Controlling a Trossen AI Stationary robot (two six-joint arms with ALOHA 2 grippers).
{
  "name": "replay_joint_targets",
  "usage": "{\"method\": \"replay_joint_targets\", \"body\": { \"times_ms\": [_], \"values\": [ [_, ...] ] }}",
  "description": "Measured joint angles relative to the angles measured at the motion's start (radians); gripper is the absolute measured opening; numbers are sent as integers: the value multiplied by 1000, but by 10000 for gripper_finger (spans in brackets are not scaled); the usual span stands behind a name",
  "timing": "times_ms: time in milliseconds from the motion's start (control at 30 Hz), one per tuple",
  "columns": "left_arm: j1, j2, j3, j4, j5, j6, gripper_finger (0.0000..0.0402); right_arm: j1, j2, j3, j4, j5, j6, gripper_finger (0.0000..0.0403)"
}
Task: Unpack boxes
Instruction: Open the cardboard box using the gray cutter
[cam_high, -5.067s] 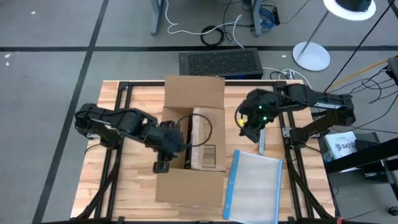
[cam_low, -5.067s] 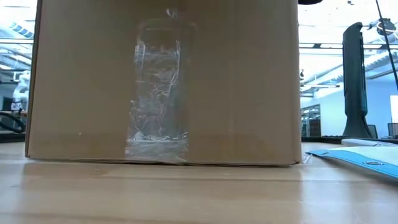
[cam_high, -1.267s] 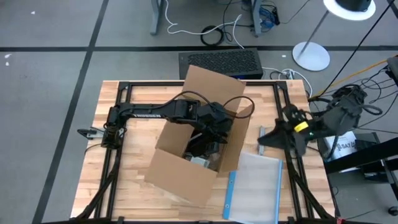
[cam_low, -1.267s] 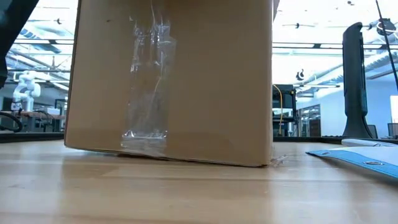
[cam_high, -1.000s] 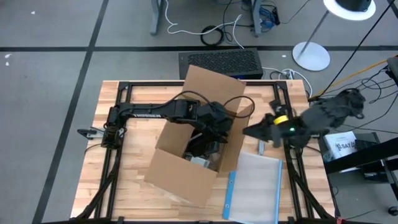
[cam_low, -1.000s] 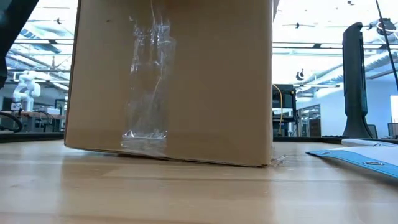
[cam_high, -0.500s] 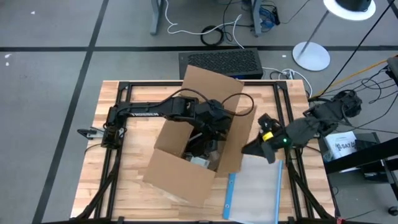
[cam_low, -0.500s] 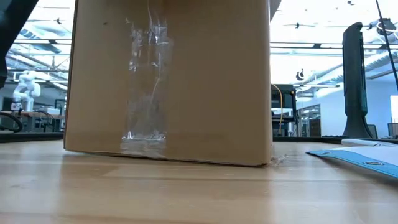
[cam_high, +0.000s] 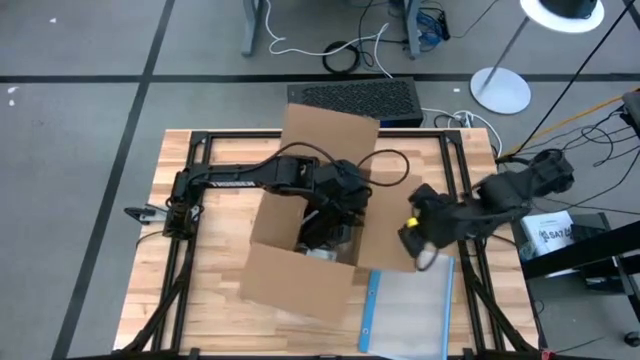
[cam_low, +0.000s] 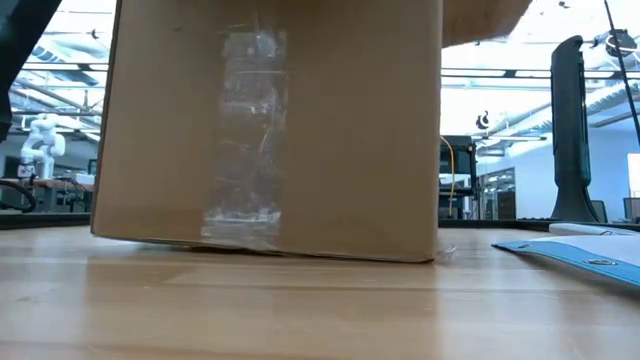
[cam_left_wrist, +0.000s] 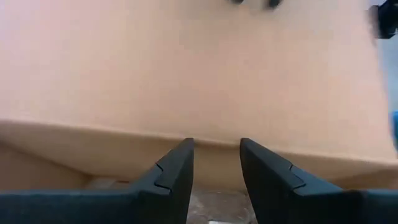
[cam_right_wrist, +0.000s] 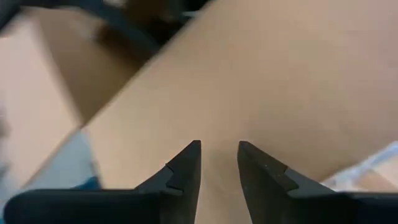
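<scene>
The box (cam_high: 310, 240) sat open-topped on the wooden table (cam_high: 200, 300), skewed to the table's edges, with the left gripper (cam_high: 335, 222) reaching down inside it and the right gripper (cam_high: 415, 238) just outside its side flap. In the left wrist view the left fingers (cam_left_wrist: 177, 171) stood slightly apart with nothing between them; the inner cardboard wall rose directly ahead of the tips, and a pale wrapped item (cam_left_wrist: 211, 208) lay below and just beyond them. In the right wrist view the right fingers (cam_right_wrist: 186, 168) also stood slightly apart and empty, the flap's broad brown face filling the space just past their tips.

The risks, as I judged them, came from how close both grippers stood to loose cardboard. If the left fingers closed where they were, they might catch the wall or nothing at all, since the contents sat lower than the tips. A lift with the arm still against the wall could drag or tip the whole box. The right gripper, pushing on the flap, could shove the box sideways against the left arm, or onto the clear pouch with the blue edge (cam_high: 405, 300), which lay just beside the box's corner and might be crumpled or swept toward the table's edge.
</scene>
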Motion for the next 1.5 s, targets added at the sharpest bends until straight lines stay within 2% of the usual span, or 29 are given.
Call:
{"method": "replay_joint_targets", "body": {
  "times_ms": [167, 367, 500, 600, 900, 1000, 1167, 1267, 1500],
  "values": [
    [0, 0, 1, -24, -3, 0, 137, -63, 85, 0, -11, -16, -67, 98],
    [0, -23, 1, -69, -73, -1, 137, -91, 166, -34, -11, -6, -91, 98],
    [2, -50, 1, -79, -118, -27, 137, -92, 181, -101, 43, 2, -79, 98],
    [11, -53, 1, -120, -121, -60, 137, -98, 178, -153, 150, 3, -78, 98],
    [19, 10, -21, -68, 20, -139, 137, -166, 186, -219, 482, -28, -206, 98],
    [21, 23, -20, -56, 73, -173, 137, -172, 184, -234, 504, -18, -220, 98],
    [21, 28, 24, -53, 43, -158, 137, -171, 178, -257, 458, 22, -154, 98],
    [26, 5, 80, -53, 59, -158, 137, -158, 179, -265, 443, 43, -130, 98],
    [34, -30, 136, -229, 41, -145, 137, -140, 157, -252, 464, 32, -115, 98]
  ]
}}
